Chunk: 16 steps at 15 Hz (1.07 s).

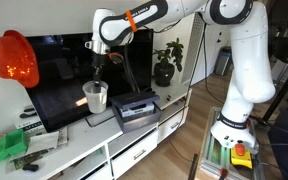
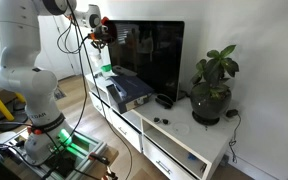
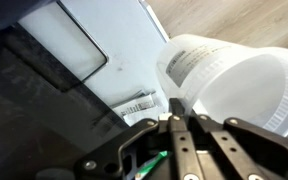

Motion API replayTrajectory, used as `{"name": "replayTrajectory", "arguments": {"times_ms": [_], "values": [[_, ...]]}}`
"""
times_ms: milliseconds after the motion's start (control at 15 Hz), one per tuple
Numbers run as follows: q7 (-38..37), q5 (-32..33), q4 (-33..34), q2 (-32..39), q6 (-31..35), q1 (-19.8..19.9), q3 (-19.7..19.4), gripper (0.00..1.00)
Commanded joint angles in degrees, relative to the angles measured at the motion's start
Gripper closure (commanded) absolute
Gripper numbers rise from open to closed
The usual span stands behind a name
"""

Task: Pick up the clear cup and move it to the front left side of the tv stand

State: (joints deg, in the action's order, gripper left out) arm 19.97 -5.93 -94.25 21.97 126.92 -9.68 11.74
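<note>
- Wrist view showed my end effector (image 3: 181, 110) with its two dark fingers drawn close together, pinching the wall of the clear cup (image 3: 234, 78) at its rim.
- The cup filled the right part of that view. It was whitish and see-through, and it lay tilted across the picture with a printed label on its side.
- Behind the cup in the wrist view I saw a strip of wooden floor (image 3: 244, 18). A pale flat surface and a dark one lay under the fingers, and I could not tell what they were.
- In both exterior views the cup (image 1: 95, 96) (image 2: 96, 54) hung upright under my end effector (image 1: 97, 80) (image 2: 103, 53), clear of the desk (image 1: 79, 140) (image 2: 184, 135) and touching nothing else.
- The cup hung in front of the black television (image 1: 64, 80) (image 2: 149, 55), near the lower part of the screen.
- A grey box (image 1: 136, 108) (image 2: 124, 92) sat on the desk just beside the spot under the cup, and the two were apart.
- In an exterior view the cup was on the side of the grey box that faced a green item (image 1: 9, 147) lying at the far end of the desk.
- A red rounded object (image 1: 12, 58) stood above that end of the desk, beside the television's edge.
- A potted plant (image 1: 166, 62) (image 2: 212, 85) stood at the opposite end of the desk, well apart from the cup.
- My arm reached over the grey box from the base on the floor, and the wrist pointed down at the desk.
</note>
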Motion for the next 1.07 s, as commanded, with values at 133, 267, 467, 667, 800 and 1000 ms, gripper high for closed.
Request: {"name": "replayTrajectory", "arguments": {"times_ms": [133,267,467,667,800,1000], "values": [[-7.65,0.91,18.78,17.17,0.06,-4.35,0.67,0.99],[-13.77,0.05,23.97,22.34,0.16,-5.89,-0.04,0.99],[-24.33,2.34,30.08,28.95,-0.2,-9.49,-3.39,0.99],[-20.56,1.34,26.68,27.99,0.9,-8.47,-2.36,0.96],[-20.77,1.72,29.58,30.84,0.89,-9.26,-2.58,0.96],[-22.47,2.95,32.06,32.45,0.27,-10.26,-4.07,0.99]]}}
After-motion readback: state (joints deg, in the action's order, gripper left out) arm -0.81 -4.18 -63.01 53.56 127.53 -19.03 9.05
